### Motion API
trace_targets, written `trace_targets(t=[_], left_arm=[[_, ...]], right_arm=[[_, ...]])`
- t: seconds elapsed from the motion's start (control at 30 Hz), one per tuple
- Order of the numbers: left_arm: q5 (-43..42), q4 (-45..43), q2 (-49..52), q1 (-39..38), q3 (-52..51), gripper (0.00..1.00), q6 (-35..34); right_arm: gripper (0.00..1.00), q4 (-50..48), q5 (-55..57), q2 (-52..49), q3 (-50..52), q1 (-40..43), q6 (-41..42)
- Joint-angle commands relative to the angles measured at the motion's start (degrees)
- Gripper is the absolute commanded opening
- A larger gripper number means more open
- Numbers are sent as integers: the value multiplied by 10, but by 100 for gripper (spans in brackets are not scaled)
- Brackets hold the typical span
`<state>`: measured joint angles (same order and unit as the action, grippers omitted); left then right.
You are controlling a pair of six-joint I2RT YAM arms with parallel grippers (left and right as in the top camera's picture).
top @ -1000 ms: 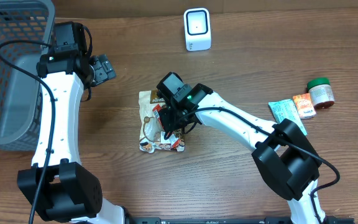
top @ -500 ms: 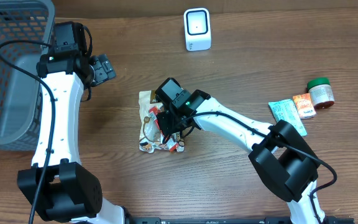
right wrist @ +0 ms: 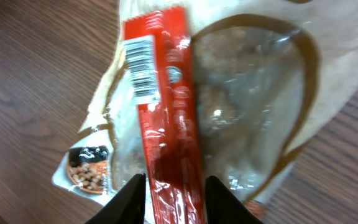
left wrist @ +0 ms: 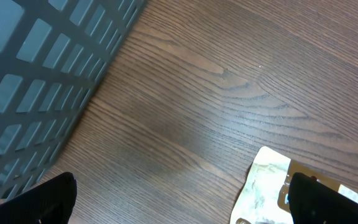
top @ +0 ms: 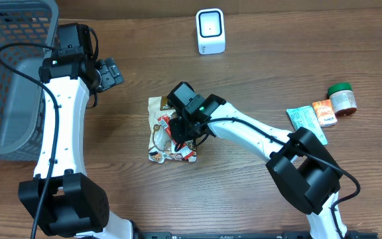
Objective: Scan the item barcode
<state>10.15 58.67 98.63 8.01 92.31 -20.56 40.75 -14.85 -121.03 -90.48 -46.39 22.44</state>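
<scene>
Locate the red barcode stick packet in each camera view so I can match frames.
Overhead: red stick packet lies centre, on the snack bag, partly hidden.
Left wrist: not in it; only the snack bag corner shows, bottom right.
Right wrist: centre, running top to bottom.
Shared landmark: the snack bag, in all three.

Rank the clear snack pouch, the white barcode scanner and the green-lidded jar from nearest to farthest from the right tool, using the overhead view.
1. Clear snack pouch, directly under the right tool.
2. White barcode scanner, at the far edge, centre.
3. Green-lidded jar, far out on the right.
</scene>
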Motion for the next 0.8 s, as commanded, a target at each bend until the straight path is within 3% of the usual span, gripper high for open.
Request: trace_targets(t=[0.0, 0.37, 0.77], left_arm=[[8, -2, -1, 1, 7, 100, 9], [8, -2, -1, 1, 7, 100, 9], [8, -2, -1, 1, 7, 100, 9]], right_arm=[[35, 6, -3, 20, -18, 14, -3], [38, 73, -3, 20, -17, 15, -5], [37, 119, -50, 20, -17, 15, -79]])
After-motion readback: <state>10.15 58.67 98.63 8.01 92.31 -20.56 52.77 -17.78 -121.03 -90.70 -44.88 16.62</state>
